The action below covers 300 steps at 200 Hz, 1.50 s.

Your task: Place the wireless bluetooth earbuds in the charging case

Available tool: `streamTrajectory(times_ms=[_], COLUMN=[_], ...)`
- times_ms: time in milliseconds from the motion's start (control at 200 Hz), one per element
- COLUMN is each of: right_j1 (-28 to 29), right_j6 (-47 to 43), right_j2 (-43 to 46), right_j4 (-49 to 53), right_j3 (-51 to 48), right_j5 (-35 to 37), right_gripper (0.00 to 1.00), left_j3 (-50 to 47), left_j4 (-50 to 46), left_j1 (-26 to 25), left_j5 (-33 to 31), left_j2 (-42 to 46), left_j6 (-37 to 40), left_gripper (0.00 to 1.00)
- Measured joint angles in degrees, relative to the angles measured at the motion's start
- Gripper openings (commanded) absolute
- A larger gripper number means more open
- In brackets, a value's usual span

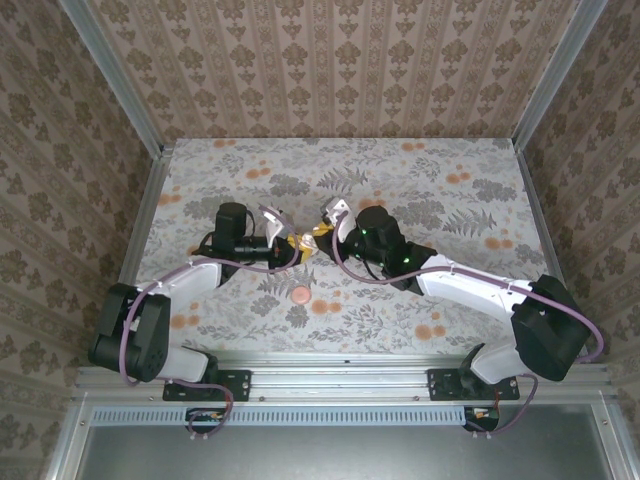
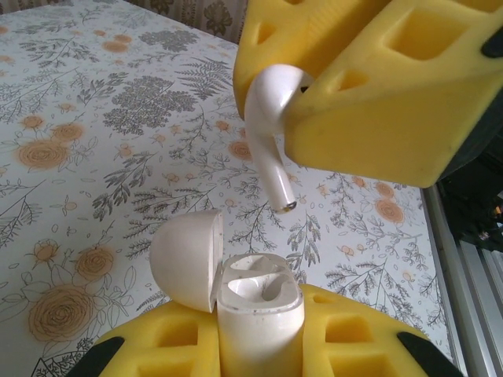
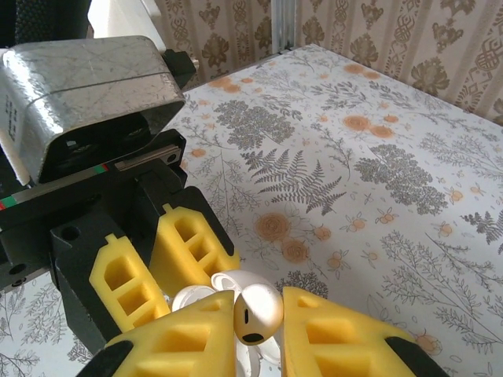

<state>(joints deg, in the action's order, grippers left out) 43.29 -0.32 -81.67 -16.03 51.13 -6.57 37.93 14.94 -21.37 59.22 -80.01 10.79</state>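
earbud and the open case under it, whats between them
Nothing: in the left wrist view the earbud hangs above the open charging case across a bare gap, with the flowered table behind.

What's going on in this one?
The left gripper is shut on a small white charging case, holding it upright with its lid flipped open. The right gripper is shut on one white earbud and holds it just above the case, stem pointing down toward the opening but not yet in. The two arms meet over the middle of the flowered table. Whether the other earbud sits in the case is hard to tell.
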Motion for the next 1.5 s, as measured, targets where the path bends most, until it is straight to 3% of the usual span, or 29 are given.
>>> streamTrajectory(times_ms=[370, 1500], right_j1=[3.0, 3.8], right_j6=[-4.1, -4.4], right_j2=[-0.2, -0.3], right_j4=[1.6, -1.8], right_j3=[0.3, -0.9], right_j5=[-0.2, 6.6], right_gripper=[0.18, 0.16], left_j3=[0.0, 0.0], left_j4=[0.7, 4.0], left_j1=[-0.3, -0.9], left_j5=[0.0, -0.5], left_j2=[1.0, 1.0], left_j6=[0.0, -3.2], left_gripper=[0.11, 0.11])
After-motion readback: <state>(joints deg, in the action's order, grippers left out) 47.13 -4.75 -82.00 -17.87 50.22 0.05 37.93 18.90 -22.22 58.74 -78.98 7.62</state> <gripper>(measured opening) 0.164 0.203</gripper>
